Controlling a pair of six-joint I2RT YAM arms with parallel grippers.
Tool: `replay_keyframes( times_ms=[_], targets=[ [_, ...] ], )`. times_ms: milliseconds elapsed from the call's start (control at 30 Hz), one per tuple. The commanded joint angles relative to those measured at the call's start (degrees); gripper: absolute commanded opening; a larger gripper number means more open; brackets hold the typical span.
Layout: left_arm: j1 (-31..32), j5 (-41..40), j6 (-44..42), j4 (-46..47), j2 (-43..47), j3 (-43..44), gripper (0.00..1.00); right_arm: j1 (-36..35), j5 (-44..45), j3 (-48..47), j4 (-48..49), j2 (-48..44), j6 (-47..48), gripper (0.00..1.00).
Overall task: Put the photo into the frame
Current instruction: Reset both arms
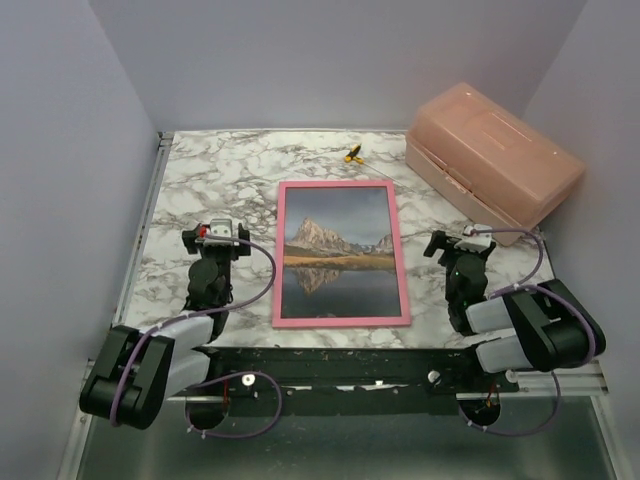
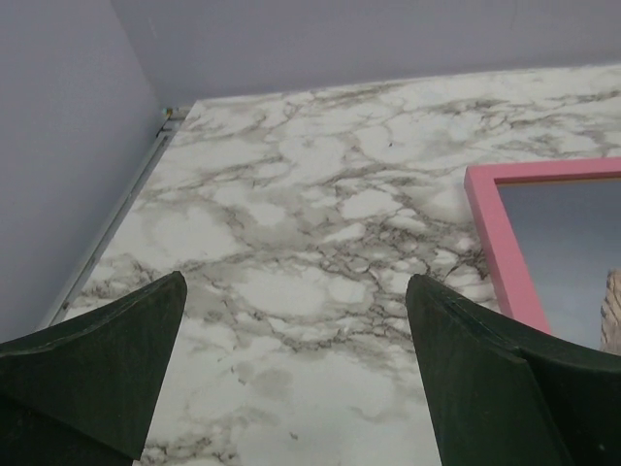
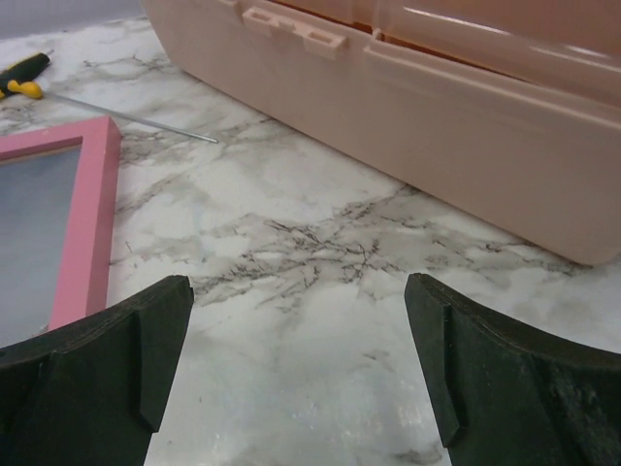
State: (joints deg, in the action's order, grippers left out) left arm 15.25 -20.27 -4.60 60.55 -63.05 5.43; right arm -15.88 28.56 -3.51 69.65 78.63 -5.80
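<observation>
On the marble counter (image 1: pixel 200 190), the pink frame (image 1: pixel 340 320) lies flat at centre, long axis running near edge to far, the mountain photo (image 1: pixel 337 250) showing inside it. The left gripper (image 2: pixel 296 282) and right gripper (image 3: pixel 298 282) flank it, about equally near, fingers spread wide, empty.

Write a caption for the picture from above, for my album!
Mountain photo in its pink frame, left tool and right tool open on either side.

Marbled white-grey table (image 1: pixel 200 180), plain pale walls (image 1: pixel 330 60) on three sides
</observation>
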Motion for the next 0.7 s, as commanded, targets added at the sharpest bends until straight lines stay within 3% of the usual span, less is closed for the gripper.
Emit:
replay_keyframes(
  times_ms=[0, 67, 167, 300, 400, 533, 600, 667],
  targets=[
    [-1.88, 5.3, -5.4, 21.41, -8.83, -1.2, 0.98, 2.78, -5.67, -3.42, 11.79, 6.59, 2.62, 1.0],
    [-3.3, 3.4, -0.97, 29.78, -13.44, -4.47, 0.98, 5.25, -7.01, -1.78, 20.82, 12.37, 0.61, 1.0],
    [-4.76, 4.01, -0.08, 23.48, -12.66, -1.65, 0.98, 7.12, -10.49, -0.53, 28.82, 17.62, 0.84, 1.0],
    [-4.86, 3.05, -0.48, 25.01, -13.57, -1.54, 0.98, 7.1, -9.15, -3.09, 22.57, 16.2, 0.49, 1.0],
    [-4.87, 2.19, 0.03, 22.18, -13.14, -0.25, 0.99, 7.1, -8.09, -9.45, 8.66, 15.3, -0.54, 1.0],
    [-4.83, 1.11, 0.15, 23.3, -13.47, -0.42, 0.98, 7.37, -9.27, -7.03, 14.75, 15.87, 0.62, 1.0],
    [-4.92, 1.2, 0.38, 22.35, -13.1, -0.35, 0.99, 7.35, -9.17, -9.41, 8.67, 15.09, -0.4, 1.0],
    [-4.87, 1.2, 0.3, 22.74, -13.33, -0.33, 0.99, 7.44, -9.0, -8.9, 9.36, 14.99, -0.38, 1.0]
  ],
)
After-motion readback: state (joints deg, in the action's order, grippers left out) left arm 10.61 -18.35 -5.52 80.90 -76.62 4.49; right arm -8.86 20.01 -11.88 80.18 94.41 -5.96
